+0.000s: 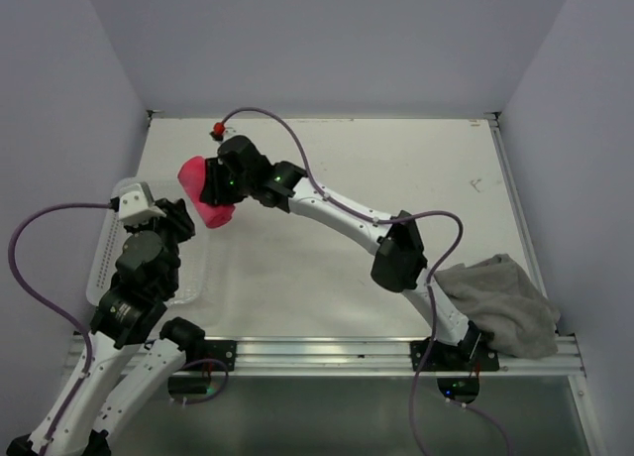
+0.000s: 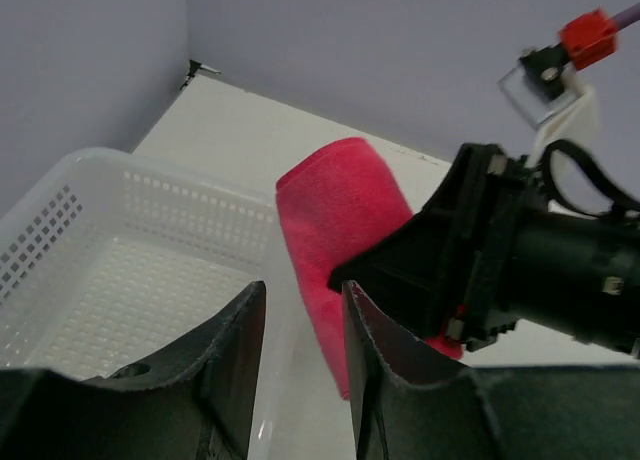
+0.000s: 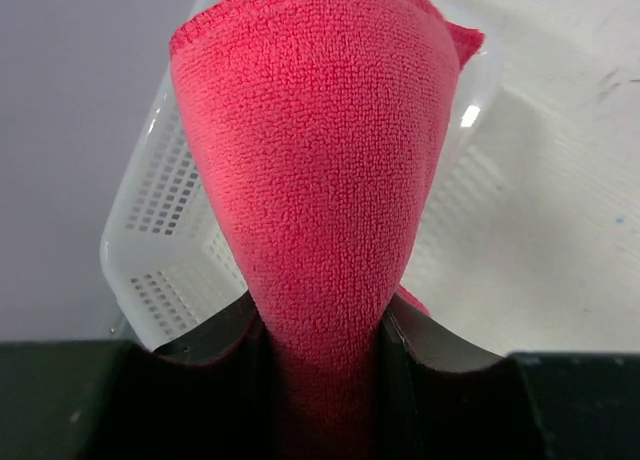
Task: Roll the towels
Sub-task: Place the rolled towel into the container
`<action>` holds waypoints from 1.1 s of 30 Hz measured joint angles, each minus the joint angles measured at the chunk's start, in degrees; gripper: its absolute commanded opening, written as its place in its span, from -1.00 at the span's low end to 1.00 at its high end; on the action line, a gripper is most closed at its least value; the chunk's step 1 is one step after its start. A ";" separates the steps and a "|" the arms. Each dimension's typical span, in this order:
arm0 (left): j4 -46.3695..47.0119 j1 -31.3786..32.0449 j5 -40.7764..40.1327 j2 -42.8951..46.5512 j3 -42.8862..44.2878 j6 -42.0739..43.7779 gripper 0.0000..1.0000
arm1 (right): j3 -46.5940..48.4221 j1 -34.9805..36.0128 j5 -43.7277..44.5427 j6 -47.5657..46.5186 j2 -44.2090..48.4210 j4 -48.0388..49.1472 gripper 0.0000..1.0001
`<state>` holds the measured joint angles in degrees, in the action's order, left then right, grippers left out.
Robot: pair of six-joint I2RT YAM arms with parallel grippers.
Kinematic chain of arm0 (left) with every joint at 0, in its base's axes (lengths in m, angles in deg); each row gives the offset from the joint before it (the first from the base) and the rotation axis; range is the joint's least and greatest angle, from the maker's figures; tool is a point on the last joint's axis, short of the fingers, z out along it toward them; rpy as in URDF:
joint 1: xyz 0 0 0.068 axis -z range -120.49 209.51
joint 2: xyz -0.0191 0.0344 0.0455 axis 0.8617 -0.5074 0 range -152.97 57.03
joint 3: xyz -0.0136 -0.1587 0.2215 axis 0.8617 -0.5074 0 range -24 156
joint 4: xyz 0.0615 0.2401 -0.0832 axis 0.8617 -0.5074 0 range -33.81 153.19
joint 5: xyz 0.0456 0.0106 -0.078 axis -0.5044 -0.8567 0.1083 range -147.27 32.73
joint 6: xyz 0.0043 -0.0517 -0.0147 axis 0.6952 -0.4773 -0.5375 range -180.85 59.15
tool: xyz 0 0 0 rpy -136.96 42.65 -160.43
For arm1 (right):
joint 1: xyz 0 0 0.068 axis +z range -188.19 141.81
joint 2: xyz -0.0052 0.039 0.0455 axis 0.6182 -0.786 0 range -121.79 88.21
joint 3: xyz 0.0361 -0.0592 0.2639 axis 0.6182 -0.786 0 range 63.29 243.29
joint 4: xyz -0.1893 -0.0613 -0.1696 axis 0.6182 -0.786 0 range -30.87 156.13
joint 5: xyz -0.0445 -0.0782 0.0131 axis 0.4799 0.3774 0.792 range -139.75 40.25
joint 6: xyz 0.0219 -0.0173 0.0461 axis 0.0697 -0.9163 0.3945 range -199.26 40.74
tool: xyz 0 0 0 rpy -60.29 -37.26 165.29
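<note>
Overhead, I see the grey towel (image 1: 500, 302) heaped at the tabletop's (image 1: 396, 178) near edge, well apart to the right of the white basket (image 1: 109, 268). Only that camera shows it. My left pincer (image 2: 305, 310) hangs over the basket, jaws parted by a narrow gap with nothing between them. By the basket's far right corner, my right pincer (image 3: 325, 330) is clamped on the rolled pink towel (image 3: 310, 160). Its own camera alone shows the cloth squeezed between both fingers, with the basket's rim behind.

Top view overhead, wide — wrist views close, share pink towel (image 3: 310, 160).
</note>
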<state>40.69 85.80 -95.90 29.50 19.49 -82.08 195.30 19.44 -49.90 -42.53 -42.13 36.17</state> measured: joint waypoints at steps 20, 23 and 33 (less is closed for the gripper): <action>0.42 2.51 -3.43 5.64 -1.25 0.92 -0.04 | 11.56 4.61 -0.20 8.22 -18.51 7.50 -1.00; 0.42 2.78 -3.43 5.66 -1.27 0.92 -0.03 | 11.56 4.70 2.08 7.61 -18.34 5.68 -1.00; 0.42 2.80 -3.56 5.86 -1.29 0.92 0.01 | 10.34 5.01 10.49 3.39 -15.78 -4.83 -1.00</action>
<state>41.10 88.59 -99.47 35.36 18.20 -81.16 205.64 24.45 -39.40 -39.14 -57.91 31.34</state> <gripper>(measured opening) 0.504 0.353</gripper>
